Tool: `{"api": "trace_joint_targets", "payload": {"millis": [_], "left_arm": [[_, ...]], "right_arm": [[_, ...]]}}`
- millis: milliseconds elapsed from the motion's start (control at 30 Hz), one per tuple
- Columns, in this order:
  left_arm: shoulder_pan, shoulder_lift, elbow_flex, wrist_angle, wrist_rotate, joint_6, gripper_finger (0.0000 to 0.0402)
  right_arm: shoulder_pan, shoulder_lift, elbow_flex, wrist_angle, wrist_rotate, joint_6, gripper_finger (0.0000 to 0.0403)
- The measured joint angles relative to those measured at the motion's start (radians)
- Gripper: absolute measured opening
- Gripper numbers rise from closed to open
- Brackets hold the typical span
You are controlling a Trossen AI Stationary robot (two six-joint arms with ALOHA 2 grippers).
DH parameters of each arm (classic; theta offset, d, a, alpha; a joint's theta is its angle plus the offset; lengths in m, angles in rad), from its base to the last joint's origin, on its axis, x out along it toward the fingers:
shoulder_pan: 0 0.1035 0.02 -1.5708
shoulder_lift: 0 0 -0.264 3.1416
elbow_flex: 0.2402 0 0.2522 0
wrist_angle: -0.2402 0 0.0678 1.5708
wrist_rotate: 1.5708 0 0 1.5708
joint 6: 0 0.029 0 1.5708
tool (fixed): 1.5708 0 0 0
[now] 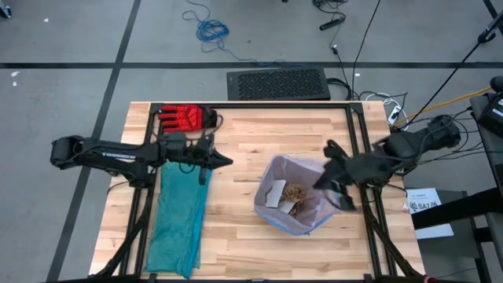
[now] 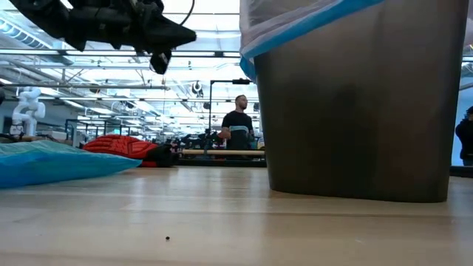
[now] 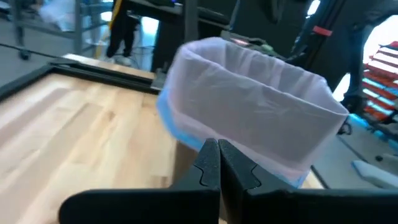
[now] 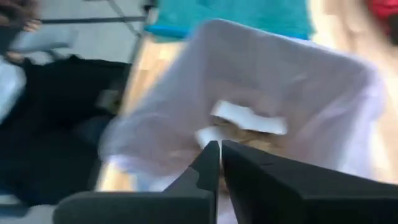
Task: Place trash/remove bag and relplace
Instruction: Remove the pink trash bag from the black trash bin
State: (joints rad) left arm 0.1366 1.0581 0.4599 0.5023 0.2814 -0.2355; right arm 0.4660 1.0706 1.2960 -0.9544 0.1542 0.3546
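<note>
wood surface (image 1: pixel 236 236), lab hall behind | bin (image 2: pixel 355 111) as landmark: bag (image 1: pixel 302 224) lines it, trash (image 1: pixel 297 192) inside | your right gripper (image 1: pixel 343 198) pinched shut, empty, over bin's right rim | left gripper (image 1: pixel 224 161) shut, well left of bin | risk: you snag the thin liner, tip bin, spill trash

The bag (image 1: pixel 302 206) was pale pink-white with a blue hem, lining a dark grey bin (image 2: pixel 355 111). The trash (image 1: pixel 296 192) inside was brown, with white scraps. A teal-green plastic bag (image 1: pixel 177 216) and a red glove (image 1: pixel 185 118) lay on the light wood-grain counter (image 1: pixel 236 236).
</note>
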Motion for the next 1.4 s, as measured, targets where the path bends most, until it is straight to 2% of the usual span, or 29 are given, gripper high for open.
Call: {"api": "trace_joint_targets", "payload": {"millis": [133,267,400,533,767,1100,1400], "left_arm": [[-0.029,0.138,0.003,0.169,-0.011,-0.046,0.0],[-0.035,0.259,0.068,0.197,-0.039,-0.048,0.0],[-0.051,0.359,0.155,0.197,-0.036,-0.048,0.0],[-0.077,0.428,0.222,0.194,-0.029,-0.047,0.0],[-0.115,0.505,0.289,0.188,-0.014,-0.047,0.0],[-0.12,0.552,0.362,0.187,0.025,-0.021,0.0],[-0.122,0.543,0.372,0.215,0.067,-0.019,0.0]], "right_arm": [[0.124,0.012,0.023,-0.099,0.05,0.178,0.0003],[0.231,0.068,-0.026,-0.186,0.121,0.387,0.0001],[0.305,0.124,-0.122,-0.128,0.14,0.499,0.0],[0.343,0.177,-0.206,-0.005,0.222,0.563,0.0],[0.318,0.268,-0.259,0.073,0.4,0.622,0.0],[0.239,0.376,-0.261,0.24,0.463,0.584,0.0],[0.221,0.349,-0.266,0.231,0.539,0.583,0.0]]}}
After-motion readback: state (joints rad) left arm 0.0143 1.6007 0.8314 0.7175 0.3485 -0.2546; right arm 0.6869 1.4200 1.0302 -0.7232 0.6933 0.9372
